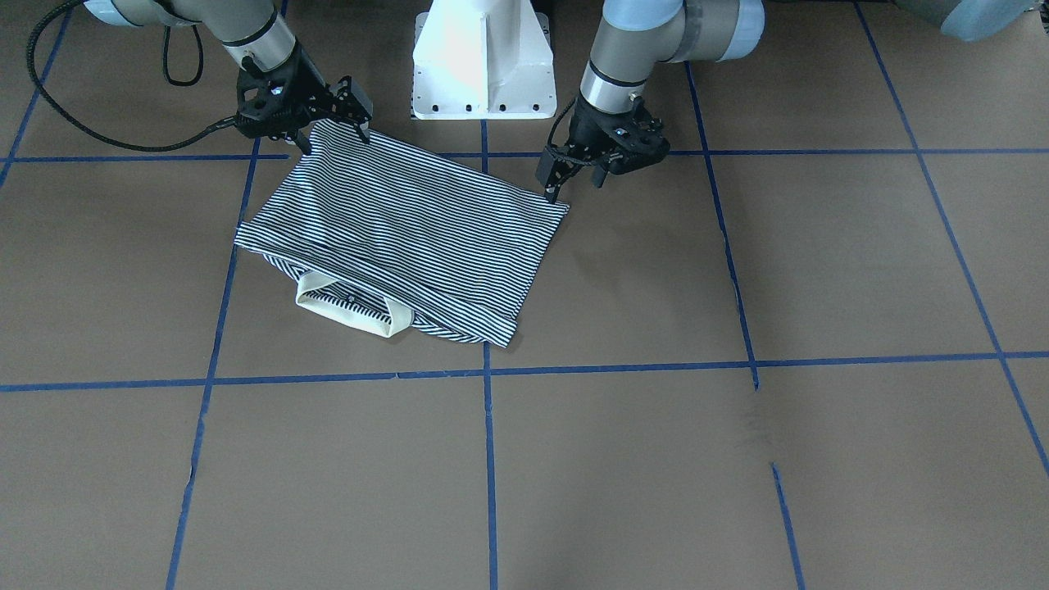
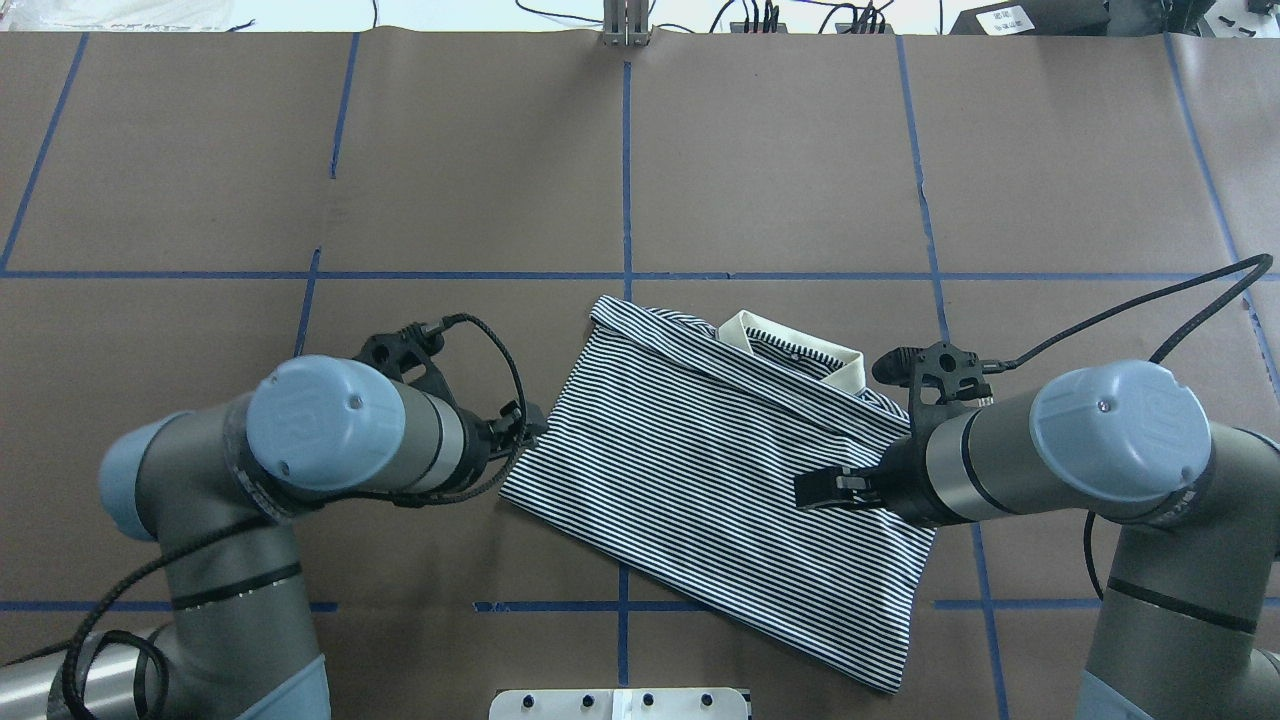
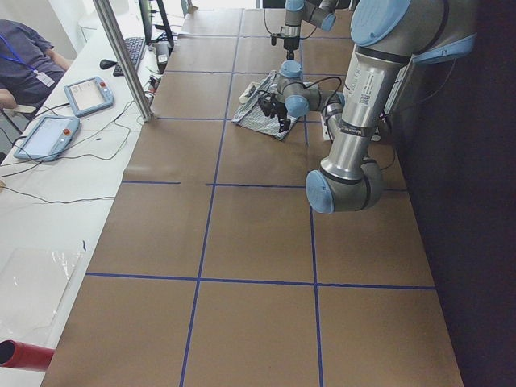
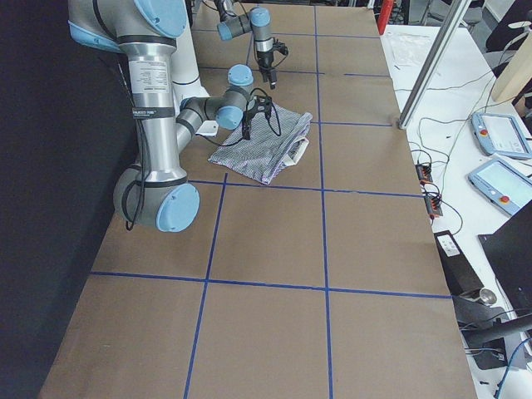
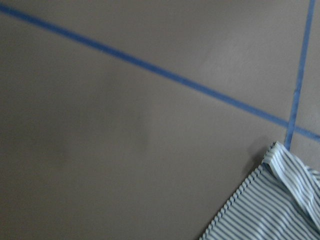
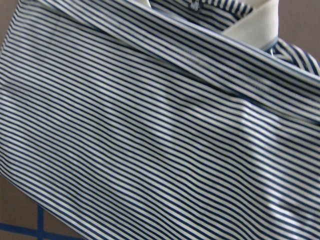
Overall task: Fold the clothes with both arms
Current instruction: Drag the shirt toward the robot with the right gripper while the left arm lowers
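The striped polo shirt [image 1: 410, 221] lies folded into a flat rectangle on the table, with its cream collar [image 1: 340, 310] showing at the edge away from me. It also shows in the overhead view [image 2: 700, 470]. My right gripper [image 1: 334, 138] is open, its fingers spread over the shirt's near corner and low above the cloth [image 2: 815, 490]. My left gripper [image 1: 574, 182] is open and empty, just off the shirt's other near corner [image 2: 525, 432]. The right wrist view shows mostly the striped cloth [image 6: 150, 130]. The left wrist view shows one shirt corner [image 5: 270, 205] on bare table.
The brown table [image 1: 656, 459] carries blue tape grid lines. The white pedestal base [image 1: 482, 61] stands between my arms, close behind the shirt. A metal post [image 3: 121, 60], tablets and a seated person are beside the table.
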